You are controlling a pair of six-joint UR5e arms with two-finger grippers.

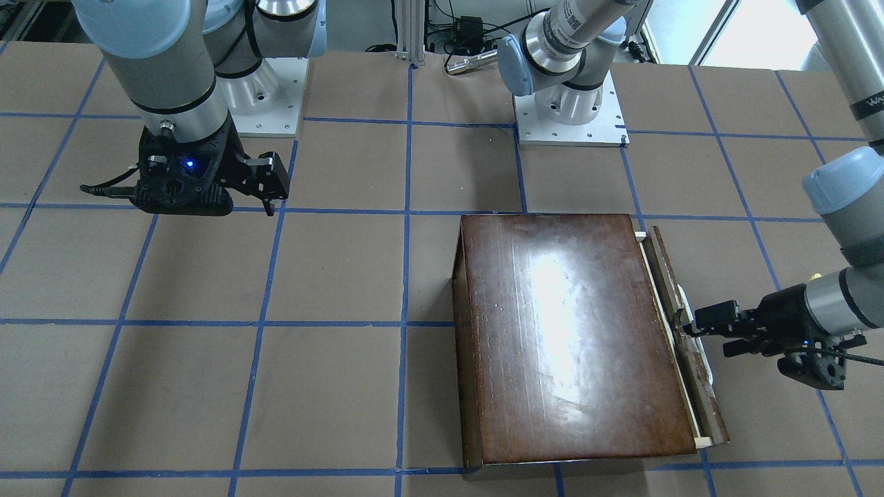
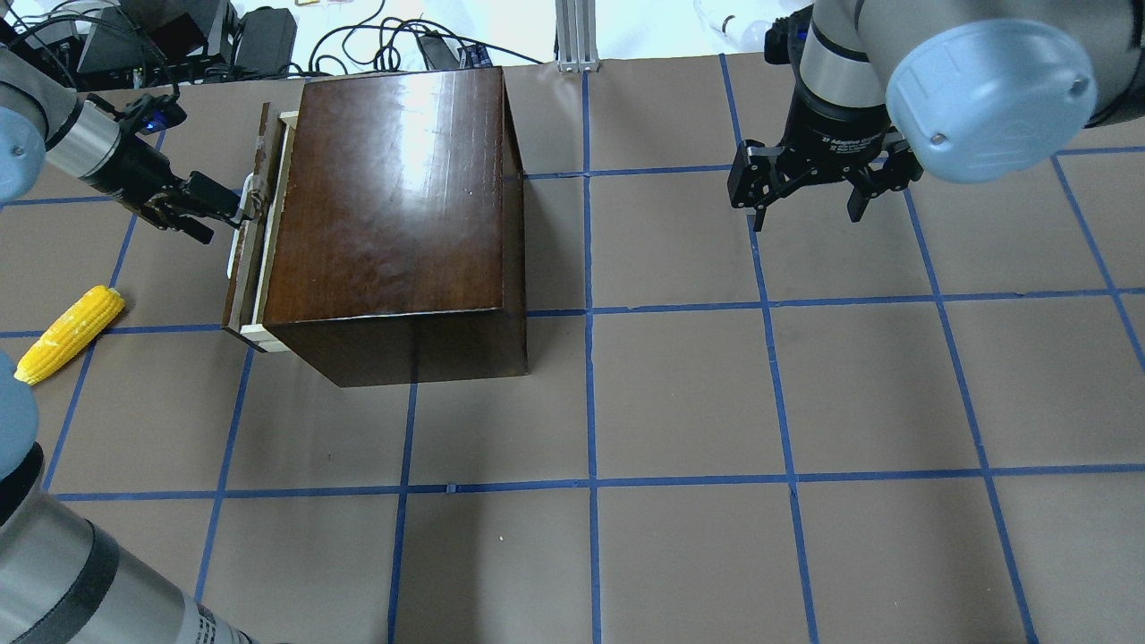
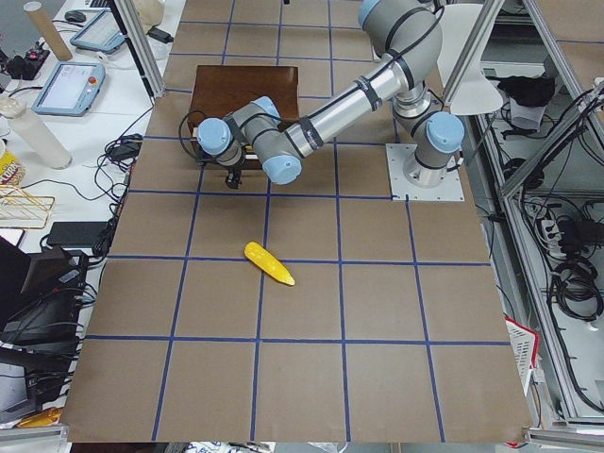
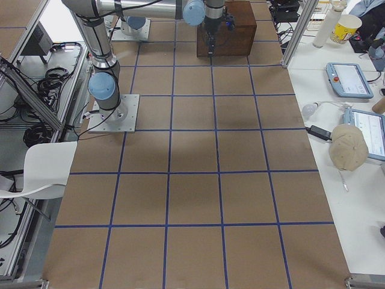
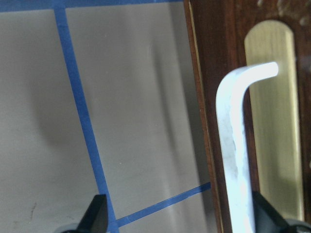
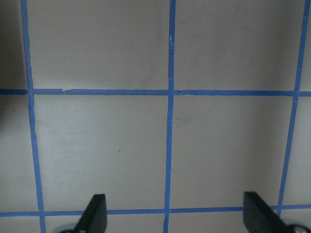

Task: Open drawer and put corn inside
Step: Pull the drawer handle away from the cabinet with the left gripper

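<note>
As L jaws gape, drawer handle (image 5: pixel 235 145) between

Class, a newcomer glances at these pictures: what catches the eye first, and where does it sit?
The glossy dark-brown box stands on the table, on the robot's left, its drawer barely out, the open left gripper at its handle. The yellow corn lies nearby, outside the drawer; the right gripper hangs open far right.
</note>
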